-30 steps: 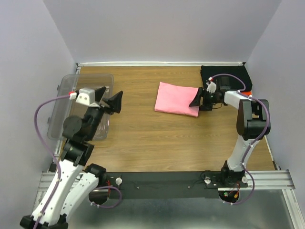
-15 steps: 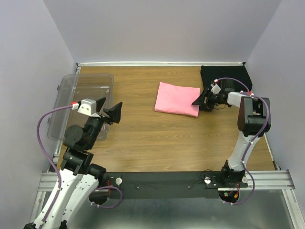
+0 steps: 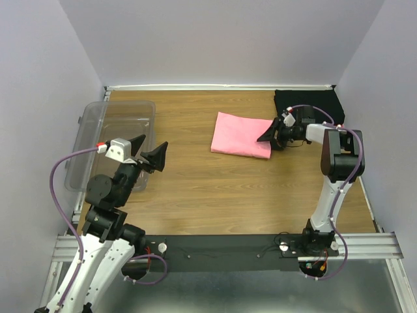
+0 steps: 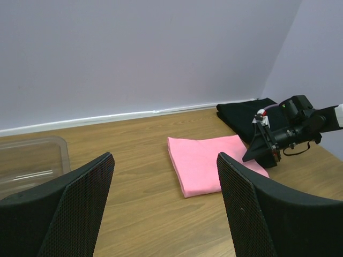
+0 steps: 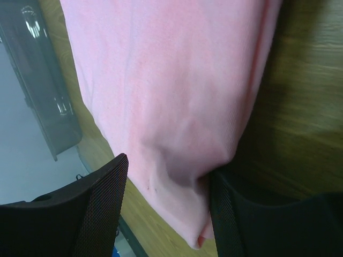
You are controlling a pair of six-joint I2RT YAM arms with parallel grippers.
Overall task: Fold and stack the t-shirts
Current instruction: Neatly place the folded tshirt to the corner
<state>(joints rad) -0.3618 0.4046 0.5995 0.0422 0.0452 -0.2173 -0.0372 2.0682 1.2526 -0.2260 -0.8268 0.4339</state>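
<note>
Top external view: the folded pink shirt [image 3: 241,134] is laid flat toward 1 o'clock from the middle of the table [image 3: 195,189], with the black shirt [image 3: 313,103] in the 2 o'clock corner. The right gripper [image 3: 268,134] is set astride the pink shirt's 3 o'clock edge, jaws partly apart; whether cloth is clamped cannot be told. The left gripper [image 3: 148,150] is held wide open and empty beside the tub [image 3: 91,130]. The cloth is judged light, limp and easily unfolded, so all layers should be taken together at the edge.
</note>
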